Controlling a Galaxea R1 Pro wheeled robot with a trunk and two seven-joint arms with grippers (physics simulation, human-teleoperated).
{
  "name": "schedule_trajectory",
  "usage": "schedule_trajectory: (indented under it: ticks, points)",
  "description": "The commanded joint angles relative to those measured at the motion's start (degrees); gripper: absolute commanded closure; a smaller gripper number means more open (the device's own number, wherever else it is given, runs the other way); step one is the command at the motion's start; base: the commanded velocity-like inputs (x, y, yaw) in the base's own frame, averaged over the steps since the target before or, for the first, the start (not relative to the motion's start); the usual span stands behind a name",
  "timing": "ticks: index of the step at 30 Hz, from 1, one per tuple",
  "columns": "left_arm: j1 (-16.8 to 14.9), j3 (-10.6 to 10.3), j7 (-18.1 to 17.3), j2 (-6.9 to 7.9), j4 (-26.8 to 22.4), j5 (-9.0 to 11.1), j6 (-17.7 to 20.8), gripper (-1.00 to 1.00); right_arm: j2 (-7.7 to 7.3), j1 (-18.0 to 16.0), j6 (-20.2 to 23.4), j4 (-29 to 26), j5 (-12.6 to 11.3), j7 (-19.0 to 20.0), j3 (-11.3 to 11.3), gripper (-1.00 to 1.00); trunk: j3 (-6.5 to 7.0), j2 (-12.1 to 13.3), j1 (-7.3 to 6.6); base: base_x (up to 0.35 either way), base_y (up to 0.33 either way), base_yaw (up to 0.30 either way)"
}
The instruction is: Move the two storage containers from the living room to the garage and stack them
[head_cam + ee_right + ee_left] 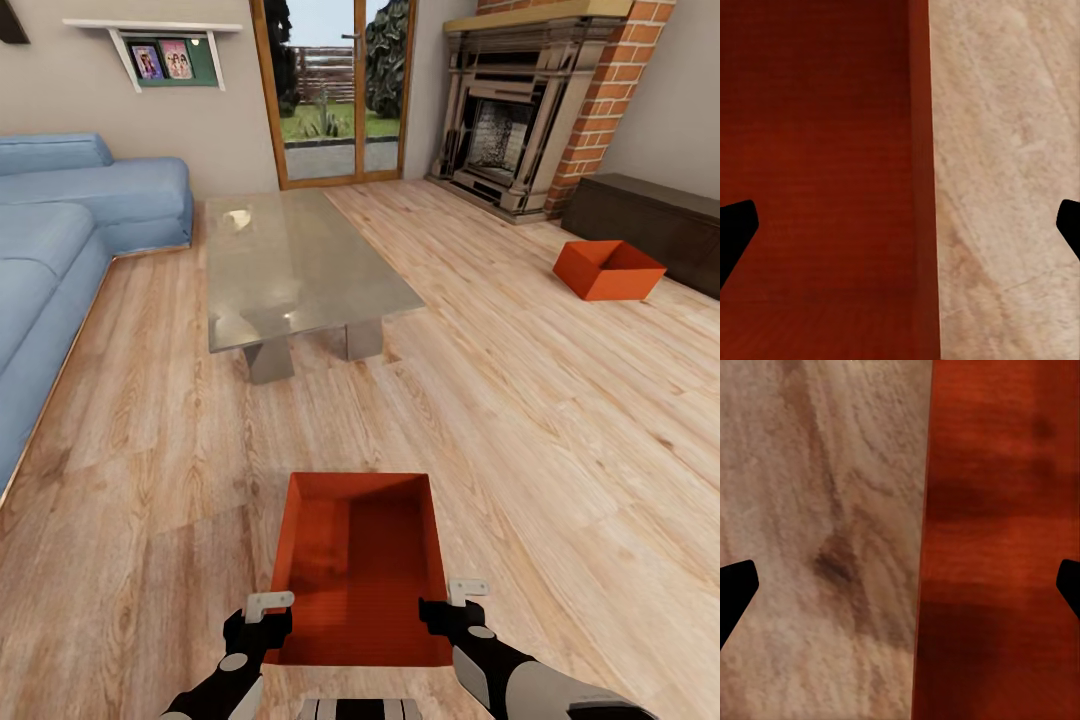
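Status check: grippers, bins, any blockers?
Left gripper and right gripper open, straddling near container's side walls. Second container by dark cabinet. Nothing blocking.

Sofa cut off at frame's left edge

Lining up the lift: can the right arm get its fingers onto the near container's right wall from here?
Probably yes. The right gripper hangs open over the near container, at its right wall; the wrist view shows one finger over the inside, one over the wood floor, nothing between.
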Motion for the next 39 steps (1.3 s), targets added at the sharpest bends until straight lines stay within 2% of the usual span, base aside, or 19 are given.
schedule_trajectory:
  ticks: [1, 4, 11, 24, 30, 31, 39]
  points:
    - [-0.03, -0.3, 0.32, 0.01, 0.05, 0.14, -0.2, -1.0, 0.02, -0.03, -0.21, 0.06, -0.17, -0.14, 0.03, -1.0, -0.04, -0.01, -0.01, 0.0, 0.0, 0.0]
    - [0.24, -0.3, 0.39, 0.11, -0.44, 0.06, -0.23, -1.0, -0.07, -0.03, -0.36, 0.21, 0.64, 0.23, 0.51, -1.0, -0.04, -0.01, -0.01, 0.0, 0.0, 0.0]
    - [0.31, -0.3, 0.41, 0.18, -0.49, 0.06, -0.22, -1.0, -0.14, -0.03, -0.53, 0.17, -0.26, 0.13, 0.46, -1.0, -0.04, -0.01, -0.01, 0.0, 0.0, 0.0]
    - [0.32, -0.3, 0.41, 0.18, -0.47, 0.06, -0.23, -1.0, -0.15, -0.03, -0.73, 0.15, -0.06, 0.66, 0.53, -1.0, -0.04, -0.01, -0.01, 0.0, 0.0, 0.0]
    - [0.32, -0.3, 0.41, 0.18, -0.47, 0.06, -0.22, -1.0, -0.11, -0.03, -0.91, 0.2, 1.77, 0.99, 0.5, -1.0, -0.04, -0.01, -0.01, 0.0, 0.0, 0.0]
    - [0.32, -0.3, 0.41, 0.18, -0.47, 0.06, -0.21, -1.0, -0.14, -0.03, -1.31, 0.22, 6.24, 1.0, 0.44, -1.0, -0.04, -0.01, -0.01, 0.0, 0.0, 0.0]
    - [0.32, -0.3, 0.41, 0.18, -0.47, 0.06, -0.23, -1.0, -0.16, -0.03, -1.6, 0.24, 6.62, 0.93, 0.33, -1.0, -0.04, -0.01, -0.01, 0.0, 0.0, 0.0]
